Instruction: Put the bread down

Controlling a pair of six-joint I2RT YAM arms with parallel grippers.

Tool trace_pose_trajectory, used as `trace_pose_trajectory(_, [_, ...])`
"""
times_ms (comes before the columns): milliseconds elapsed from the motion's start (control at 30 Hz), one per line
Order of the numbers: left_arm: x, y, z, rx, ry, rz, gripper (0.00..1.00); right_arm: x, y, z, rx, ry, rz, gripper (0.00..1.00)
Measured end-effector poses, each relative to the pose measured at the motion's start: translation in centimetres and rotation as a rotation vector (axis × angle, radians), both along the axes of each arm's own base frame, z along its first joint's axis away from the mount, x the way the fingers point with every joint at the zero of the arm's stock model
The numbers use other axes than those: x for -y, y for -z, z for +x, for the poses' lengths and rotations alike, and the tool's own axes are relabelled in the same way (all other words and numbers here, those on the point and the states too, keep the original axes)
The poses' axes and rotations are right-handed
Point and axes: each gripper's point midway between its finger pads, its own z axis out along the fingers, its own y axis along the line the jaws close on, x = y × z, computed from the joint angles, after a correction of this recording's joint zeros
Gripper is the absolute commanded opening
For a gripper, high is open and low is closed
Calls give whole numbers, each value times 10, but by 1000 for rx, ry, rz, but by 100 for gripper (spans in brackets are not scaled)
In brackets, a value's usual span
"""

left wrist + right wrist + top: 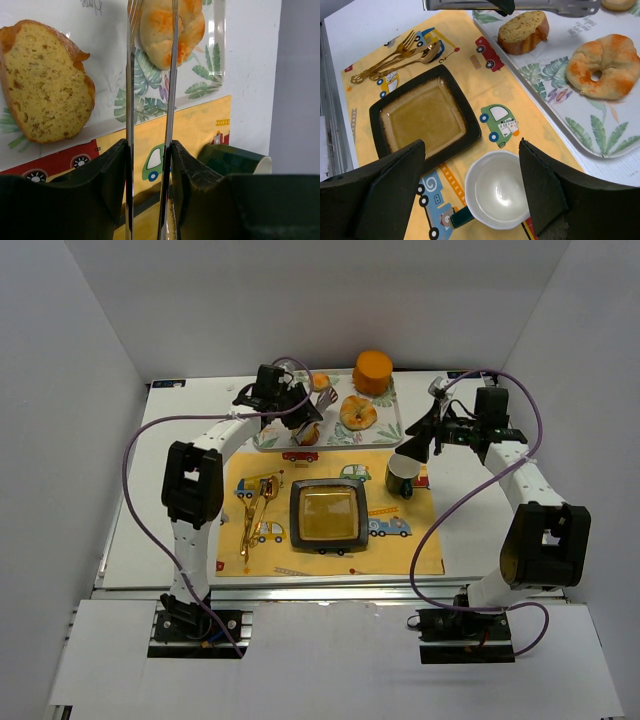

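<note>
The bread (358, 412), a golden-tan ring with orange patches, lies on the leaf-printed tray (392, 430). It also shows in the left wrist view (170, 30) and the right wrist view (605, 65). My left gripper (290, 405) (149, 147) holds metal tongs (131, 75), whose two arms reach out over the bread with a gap between them. In the right wrist view the tongs (520, 5) hang above the tray, apart from the bread. My right gripper (415, 445) (471, 145) is open and empty above the green mug (500, 190).
A brown toast piece (42, 82) (522, 32) lies on the tray's left part. A small bun (320, 382) and an orange object (373, 372) sit at the back. A dark square plate (327, 515), the mug (402, 478) and gold cutlery (255, 510) are on the yellow mat.
</note>
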Motion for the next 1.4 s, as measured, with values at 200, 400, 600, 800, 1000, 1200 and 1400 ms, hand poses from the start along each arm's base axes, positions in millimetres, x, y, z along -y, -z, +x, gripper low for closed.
trace_pose_trajectory(200, [11, 18, 4, -31, 14, 12, 50, 10, 2, 3, -6, 27, 2, 80])
trace_pose_trajectory(400, [17, 21, 2, -39, 28, 12, 50, 11, 2, 3, -5, 26, 5, 80])
trace_pose_trajectory(600, [23, 18, 2, -37, 44, -4, 52, 11, 2, 2, -6, 24, 7, 80])
trace_pose_trajectory(800, [23, 19, 1, -40, 48, -4, 53, 10, 3, 1, -12, 21, 11, 80])
trace_pose_trajectory(1000, [22, 23, -3, -55, 54, 9, 53, 10, 2, 2, -3, 20, 15, 80])
trace_pose_trajectory(1200, [22, 26, -6, -65, 60, 16, 53, 10, 1, 2, -8, 22, 18, 80])
trace_pose_trajectory(1400, [24, 30, -9, -75, 70, 13, 53, 10, 3, 1, -15, 22, 20, 80])
